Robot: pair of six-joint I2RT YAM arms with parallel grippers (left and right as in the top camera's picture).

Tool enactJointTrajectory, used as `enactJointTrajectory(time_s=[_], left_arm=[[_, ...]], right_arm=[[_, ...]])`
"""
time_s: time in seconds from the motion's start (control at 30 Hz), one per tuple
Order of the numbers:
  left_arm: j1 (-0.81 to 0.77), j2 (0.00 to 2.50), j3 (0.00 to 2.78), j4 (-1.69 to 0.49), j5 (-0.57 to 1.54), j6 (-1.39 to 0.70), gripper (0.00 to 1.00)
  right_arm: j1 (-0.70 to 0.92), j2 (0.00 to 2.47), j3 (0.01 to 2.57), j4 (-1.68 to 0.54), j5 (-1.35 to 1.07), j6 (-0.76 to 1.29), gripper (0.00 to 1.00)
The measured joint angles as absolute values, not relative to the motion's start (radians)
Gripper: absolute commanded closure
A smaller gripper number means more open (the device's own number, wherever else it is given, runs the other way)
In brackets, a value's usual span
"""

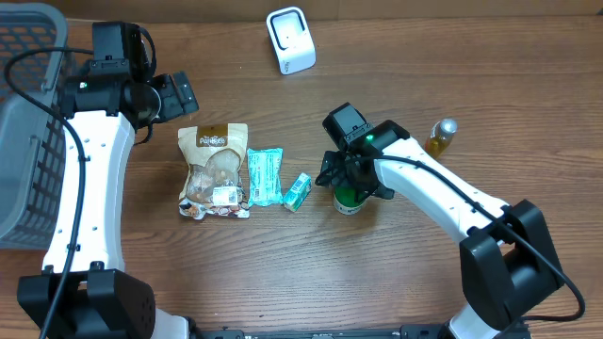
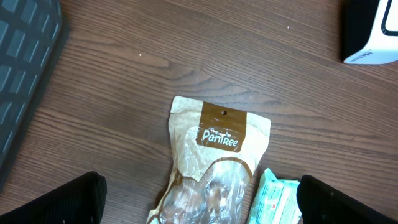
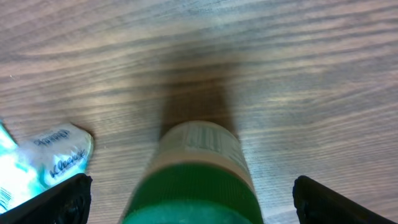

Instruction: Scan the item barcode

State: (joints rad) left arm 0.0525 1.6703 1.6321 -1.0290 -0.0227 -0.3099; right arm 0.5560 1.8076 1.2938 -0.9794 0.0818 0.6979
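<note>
A bottle with a green cap stands upright right of centre. My right gripper hangs over it, open. In the right wrist view the green-capped bottle sits between the two black fingertips with a gap on each side; that gripper holds nothing. The white barcode scanner stands at the back of the table. My left gripper is open at the upper left, behind a brown PanTree snack bag. The left wrist view shows the bag below the open gripper.
A teal packet and a small green box lie between the bag and the bottle. An amber bottle stands at the right. A grey basket fills the left edge. The scanner shows in the left wrist view's corner.
</note>
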Motion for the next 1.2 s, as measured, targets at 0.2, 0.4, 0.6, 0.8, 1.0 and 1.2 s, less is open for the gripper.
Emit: enactJointTrajectory(time_s=[0.2,0.4,0.6,0.8,1.0,1.2], left_arm=[[0.052,1.670,1.632,-1.029,-0.023,-0.310,0.00],[0.052,1.670,1.632,-1.029,-0.023,-0.310,0.01],[0.052,1.670,1.632,-1.029,-0.023,-0.310,0.01],[0.052,1.670,1.632,-1.029,-0.023,-0.310,0.00],[0.052,1.670,1.632,-1.029,-0.023,-0.310,0.01],[0.052,1.670,1.632,-1.029,-0.023,-0.310,0.00]], right_arm=[[0.556,1.808,1.240,-0.972,0.082,0.720,0.11],[0.557,1.808,1.240,-0.988,0.066,0.729,0.17],[0.557,1.808,1.240,-0.992,0.012,0.730,0.32],[0.557,1.808,1.240,-0.999,0.014,0.730,0.36],[0.557,1.808,1.240,-1.032,0.058,0.680,0.39],[0.557,1.808,1.240,-1.032,0.100,0.552,0.43]])
